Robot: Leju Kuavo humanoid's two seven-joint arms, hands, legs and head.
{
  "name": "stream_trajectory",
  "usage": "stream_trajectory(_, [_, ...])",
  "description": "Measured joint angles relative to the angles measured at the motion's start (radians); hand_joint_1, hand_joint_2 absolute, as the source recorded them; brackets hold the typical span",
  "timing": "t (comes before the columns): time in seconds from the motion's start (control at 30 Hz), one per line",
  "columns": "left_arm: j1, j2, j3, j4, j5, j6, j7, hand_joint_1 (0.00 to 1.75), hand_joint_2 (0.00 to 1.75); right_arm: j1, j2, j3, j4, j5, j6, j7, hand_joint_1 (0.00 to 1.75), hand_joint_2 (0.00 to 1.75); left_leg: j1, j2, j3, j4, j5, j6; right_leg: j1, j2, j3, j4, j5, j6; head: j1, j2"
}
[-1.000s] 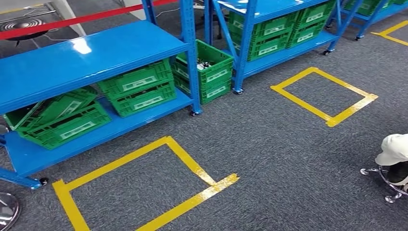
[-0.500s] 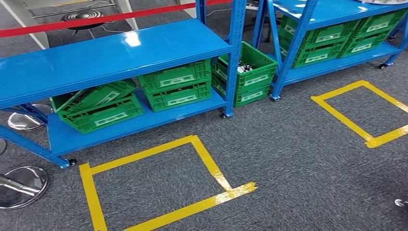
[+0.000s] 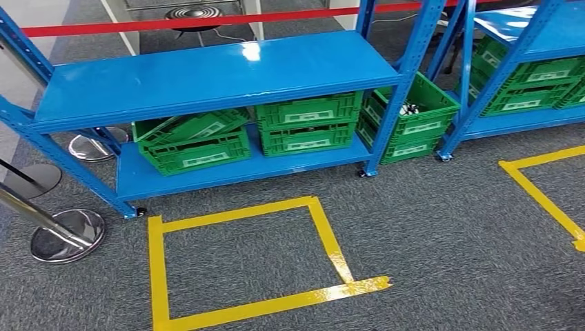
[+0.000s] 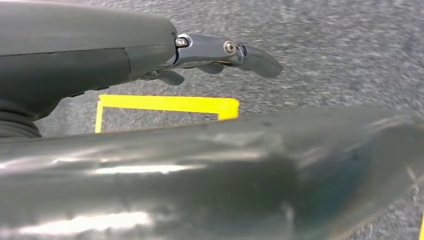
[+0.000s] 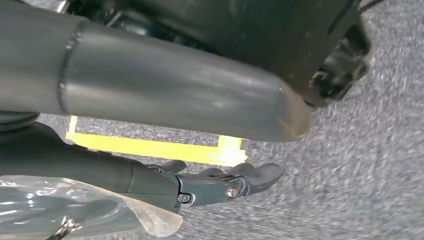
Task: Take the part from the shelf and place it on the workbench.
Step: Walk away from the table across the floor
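A blue shelf (image 3: 207, 76) stands ahead in the head view, with green crates (image 3: 307, 124) on its lower board and one tilted crate (image 3: 190, 127). An open green crate (image 3: 414, 121) on the floor between two shelves holds small dark and white things (image 3: 409, 109). My left hand (image 4: 220, 55) hangs over the carpet, fingers stretched out and holding nothing. My right hand (image 5: 215, 182) also hangs over the carpet with a clear plastic bag (image 5: 75, 210) against it, something dark inside; the fingers are stretched out.
A yellow tape square (image 3: 248, 258) marks the grey carpet before the shelf, with another yellow outline (image 3: 545, 196) at the right. A second blue shelf (image 3: 531, 41) with green crates stands right. Chrome stanchion bases (image 3: 67, 236) and a red belt (image 3: 172, 24) lie left and behind.
The whole picture has slid to the right, so the camera has turned left; the shelf now sits in the middle. A white cap-like thing on a stool at the right edge has left the view.
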Motion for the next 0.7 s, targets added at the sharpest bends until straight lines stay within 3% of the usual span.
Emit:
stream_trajectory(0.07, [0.000, -0.002, 0.000, 0.000, 0.000, 0.002, -0.001, 0.00, 0.00, -0.001, 0.000, 0.000, 0.000, 0.000, 0.000, 0.000, 0.00, 0.00, 0.008, -0.024, 0.006, -0.010, 0.006, 0.008, -0.004, 0.059, -0.032, 0.067, -0.042, 0.008, 0.005, 0.000])
stream_trajectory(0.1, [-0.002, -0.003, 0.000, 0.000, 0.000, 0.003, -0.002, 0.00, 0.00, -0.001, 0.000, 0.000, 0.000, 0.000, 0.000, -0.001, 0.00, 0.00, 0.009, -0.035, 0.005, -0.010, 0.007, 0.010, -0.005, 0.088, -0.062, 0.129, -0.070, 0.010, 0.008, 0.000])
stream_trajectory(0.17, [-0.004, -0.006, 0.000, 0.000, 0.000, 0.004, -0.003, 0.00, 0.00, 0.004, -0.001, 0.000, 0.000, -0.001, 0.000, 0.000, 0.00, 0.00, 0.010, -0.062, 0.005, -0.010, 0.006, 0.012, -0.006, 0.109, -0.137, 0.259, -0.110, 0.015, 0.010, 0.000])
stream_trajectory(0.2, [-0.004, -0.007, 0.000, 0.000, 0.000, 0.004, -0.003, 0.00, 0.00, 0.007, -0.002, 0.000, 0.000, -0.003, 0.000, 0.000, 0.00, 0.00, 0.010, -0.074, 0.006, -0.009, 0.005, 0.013, -0.007, 0.112, -0.162, 0.291, -0.106, 0.017, 0.010, 0.000])
stream_trajectory(0.23, [-0.003, -0.008, 0.000, 0.000, 0.000, 0.004, -0.003, 0.00, 0.00, 0.009, -0.003, 0.000, 0.000, -0.007, 0.000, -0.002, 0.00, 0.00, 0.011, -0.086, 0.008, -0.008, 0.003, 0.012, -0.007, 0.113, -0.168, 0.280, -0.079, 0.019, 0.011, 0.000])
stream_trajectory(0.3, [-0.001, -0.008, 0.000, 0.000, 0.000, 0.005, -0.003, 0.00, 0.00, 0.007, -0.004, -0.001, 0.000, -0.019, 0.002, -0.007, 0.00, 0.00, 0.015, -0.099, 0.011, -0.001, -0.004, 0.004, -0.011, 0.114, -0.125, 0.152, 0.008, 0.023, 0.012, 0.000])
stream_trajectory(0.37, [-0.001, -0.009, 0.000, 0.000, -0.002, 0.008, -0.003, 0.00, 0.00, 0.001, -0.004, -0.004, 0.000, -0.032, 0.007, -0.013, 0.00, 0.00, 0.013, -0.105, 0.009, 0.010, -0.013, -0.007, -0.013, 0.122, -0.080, 0.042, 0.050, 0.022, 0.014, 0.000])
stream_trajectory(0.4, [-0.002, -0.010, 0.000, 0.000, -0.003, 0.010, -0.003, 0.00, 0.00, -0.001, -0.004, -0.006, 0.001, -0.036, 0.009, -0.015, 0.00, 0.00, 0.011, -0.106, 0.007, 0.014, -0.017, -0.011, -0.014, 0.126, -0.070, 0.020, 0.052, 0.018, 0.013, 0.000])
stream_trajectory(0.47, [-0.002, -0.011, 0.000, 0.000, -0.005, 0.015, -0.003, 0.00, 0.00, -0.001, -0.004, -0.010, 0.001, -0.041, 0.012, -0.016, 0.00, 0.00, 0.008, -0.107, 0.006, 0.015, -0.017, -0.001, -0.014, 0.129, -0.065, 0.013, 0.053, 0.006, 0.011, 0.000])
stream_trajectory(0.57, [-0.003, -0.012, 0.000, 0.000, -0.007, 0.018, -0.003, 0.00, 0.00, 0.001, -0.003, -0.019, 0.001, -0.045, 0.016, -0.016, 0.00, 0.00, 0.003, -0.107, 0.014, 0.002, -0.010, 0.015, -0.019, 0.129, -0.058, -0.004, 0.060, 0.010, 0.008, 0.000])
stream_trajectory(0.63, [-0.004, -0.015, 0.000, 0.000, -0.007, 0.021, -0.003, 0.00, 0.00, -0.001, -0.003, -0.022, 0.001, -0.045, 0.019, -0.016, 0.00, 0.00, 0.006, -0.104, 0.058, -0.074, 0.022, 0.031, -0.020, 0.126, -0.040, -0.033, 0.071, 0.012, 0.003, 0.000])
stream_trajectory(0.7, [-0.006, -0.020, 0.000, 0.000, -0.007, 0.023, -0.003, 0.00, 0.00, -0.004, -0.005, -0.023, 0.001, -0.045, 0.025, -0.017, 0.00, 0.00, 0.016, -0.099, 0.109, -0.165, 0.059, 0.050, -0.016, 0.125, -0.048, -0.012, 0.053, 0.012, 0.001, 0.000])
